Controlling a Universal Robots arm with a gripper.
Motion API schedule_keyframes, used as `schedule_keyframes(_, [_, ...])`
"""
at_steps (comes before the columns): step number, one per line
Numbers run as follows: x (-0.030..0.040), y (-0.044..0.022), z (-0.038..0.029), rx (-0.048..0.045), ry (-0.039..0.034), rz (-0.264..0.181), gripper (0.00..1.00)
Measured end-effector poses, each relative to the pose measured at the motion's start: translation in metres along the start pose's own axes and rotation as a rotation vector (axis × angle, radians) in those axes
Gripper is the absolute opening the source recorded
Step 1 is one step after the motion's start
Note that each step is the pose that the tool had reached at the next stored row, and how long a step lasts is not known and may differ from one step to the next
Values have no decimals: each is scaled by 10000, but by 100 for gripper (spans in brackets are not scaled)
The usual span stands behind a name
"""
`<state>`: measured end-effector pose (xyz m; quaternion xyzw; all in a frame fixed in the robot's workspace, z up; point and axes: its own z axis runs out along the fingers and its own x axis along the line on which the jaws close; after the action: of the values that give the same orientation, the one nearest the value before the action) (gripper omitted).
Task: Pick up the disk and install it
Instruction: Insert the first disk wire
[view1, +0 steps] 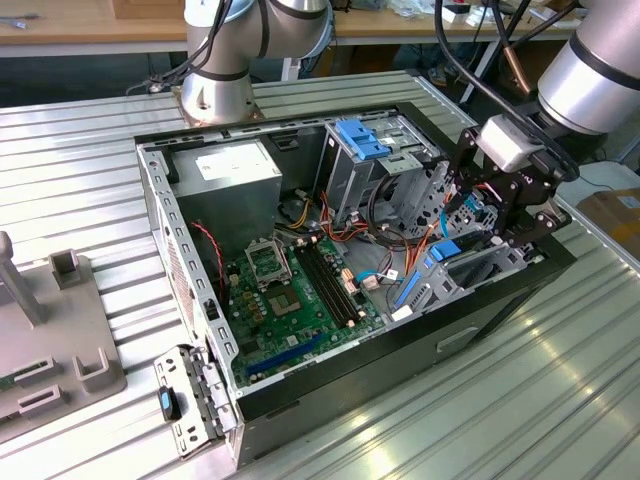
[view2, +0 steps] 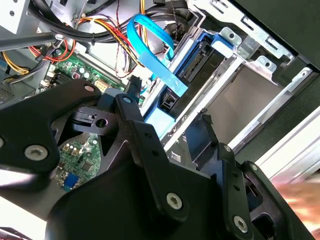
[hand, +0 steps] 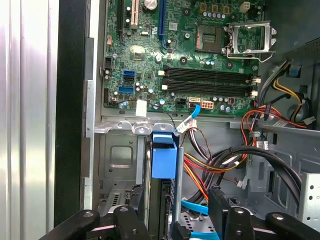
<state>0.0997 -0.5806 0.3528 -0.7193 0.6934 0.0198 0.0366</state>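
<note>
— Where was the disk (hand: 163, 159) at that point?

— It stood on edge in the metal bay (hand: 117, 160), inside the open computer case (view1: 188, 262), against the case's long wall on the exterior view's right. The case lay on its side on the ribbed bench (view1: 80, 150). In the first wrist view the disk's blue frame end pointed toward the circuit board (hand: 150, 60).

— And the tool?

— The tool (hand: 177, 214) hung right over the bay with its fingers (hand: 221, 207) spread, one on each side of the disk. One finger sat close against the disk's flat side. The other stood apart from it, with orange wires (hand: 196, 172) and a blue cable (hand: 192, 206) showing in the gap. As far as I could judge, it was straddling the disk, not pinching it.

— Why was the disk on edge?

— The bay's slot ran that way, narrow and upright, so a flat slab could only go in edgewise. I'd say that was also why the tool was turned with its fingers facing the two broad sides. Those sides offered the grip, and the thin edges were left free for the slot.

— How far along did it look?

— The disk looked well down in the slot. I couldn't tell whether it was fully home. The wires lay close beside it and could have snagged a finger.
</note>
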Motion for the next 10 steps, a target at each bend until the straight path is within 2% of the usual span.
schedule_keyframes(10, [0, 0, 3, 0, 0, 0, 61])
